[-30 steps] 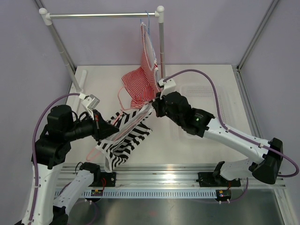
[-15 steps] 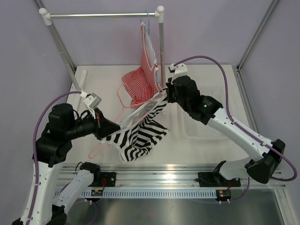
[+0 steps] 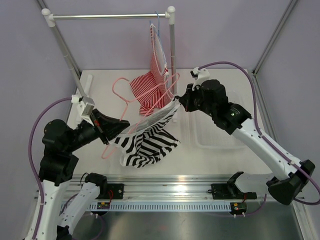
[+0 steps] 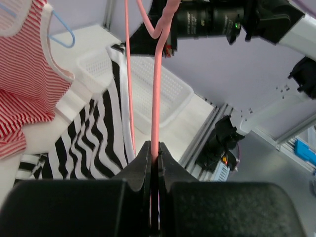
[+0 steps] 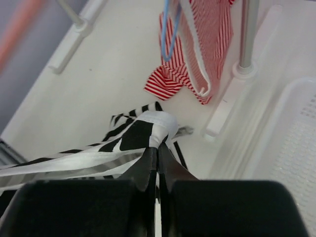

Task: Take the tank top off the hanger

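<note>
Top view: the tank top (image 3: 147, 145) hangs stretched between both arms over the table (image 3: 107, 75), outside the white basket (image 3: 205, 137). Left wrist: left gripper (image 4: 154, 150) pinches the hanger (image 4: 157, 89) wire (jaws tight). Right wrist: right gripper (image 5: 157, 150) clamps striped fabric.

White table (image 3: 210, 162) w/ clear basket (image 3: 206, 134) at rt, rack (image 3: 173, 50) behind.

Black-and-white striped tank top (image 3: 150, 147), pink hanger (image 4: 157, 98)

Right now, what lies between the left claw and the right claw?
The tank top, stretched from the right claw toward the left claw, which grips the hanger; the top view shows it.
</note>
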Controlling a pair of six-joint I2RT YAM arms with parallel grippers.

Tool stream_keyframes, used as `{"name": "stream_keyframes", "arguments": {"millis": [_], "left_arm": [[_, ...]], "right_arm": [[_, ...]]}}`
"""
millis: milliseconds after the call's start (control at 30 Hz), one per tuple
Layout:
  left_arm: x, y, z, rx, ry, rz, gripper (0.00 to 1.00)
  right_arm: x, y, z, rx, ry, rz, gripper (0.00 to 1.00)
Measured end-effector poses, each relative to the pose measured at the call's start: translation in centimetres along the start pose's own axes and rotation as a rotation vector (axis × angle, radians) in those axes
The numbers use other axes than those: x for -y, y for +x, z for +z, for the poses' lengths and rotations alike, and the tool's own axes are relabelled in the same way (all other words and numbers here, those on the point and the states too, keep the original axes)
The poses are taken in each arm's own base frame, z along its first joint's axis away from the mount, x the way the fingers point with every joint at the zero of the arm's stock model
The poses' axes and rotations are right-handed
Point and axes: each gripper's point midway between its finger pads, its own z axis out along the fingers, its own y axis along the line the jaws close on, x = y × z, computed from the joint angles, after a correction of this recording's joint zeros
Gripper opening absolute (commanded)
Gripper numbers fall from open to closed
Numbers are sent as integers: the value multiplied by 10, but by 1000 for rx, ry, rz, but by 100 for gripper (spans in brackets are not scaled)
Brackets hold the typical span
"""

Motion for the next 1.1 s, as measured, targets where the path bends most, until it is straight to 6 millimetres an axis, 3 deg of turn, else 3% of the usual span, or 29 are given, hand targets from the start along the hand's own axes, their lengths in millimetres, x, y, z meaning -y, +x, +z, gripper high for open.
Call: {"name": "stream_keyframes", "arguments": {"millis": [133, 300, 433, 500, 600, 700, 767, 800, 833, 867, 900, 933, 1000, 1100], "left_arm": [[-11, -36, 19, 209, 20, 18, 0], [-24, -75, 57, 375, 85, 47, 0], [-23, -78, 93, 390, 138, 71, 0], [-28, -80, 98, 405, 97, 84, 0], [-37, -99, 80, 486, -41, 102, 0], [-47, -124, 36, 590, -243, 96, 0], [-50, -136, 2, 650, -358, 90, 0], [-50, -138, -14, 669, -403, 86, 0], [-52, -136, -28, 680, -449, 78, 0], [-55, -131, -40, 680, -496, 68, 0], [-61, -123, -50, 668, -545, 55, 0], [-68, -114, -56, 647, -592, 43, 0], [-85, -91, -64, 576, -691, 13, 0], [-110, -52, -62, 417, -806, -24, 0]], "right_arm": [[-27, -7, -31, 59, -184, 20, 0], [-51, -7, -42, 68, -328, 16, 0], [-49, 14, -37, 11, -333, 17, 0], [-47, 24, -35, -15, -332, 18, 0], [-44, 36, -38, -40, -332, 21, 0], [-45, 52, -43, -48, -357, 38, 0], [-46, 73, -39, -73, -368, 57, 2], [-48, 83, -36, -95, -372, 63, 30], [-51, 99, -32, -133, -376, 74, 52], [-55, 114, -27, -175, -378, 78, 66], [-59, 127, -24, -213, -378, 73, 91], [-63, 139, -22, -245, -372, 67, 99], [-69, 151, -22, -278, -365, 39, 99], [-62, 145, -24, -271, -301, 28, 99]]}}
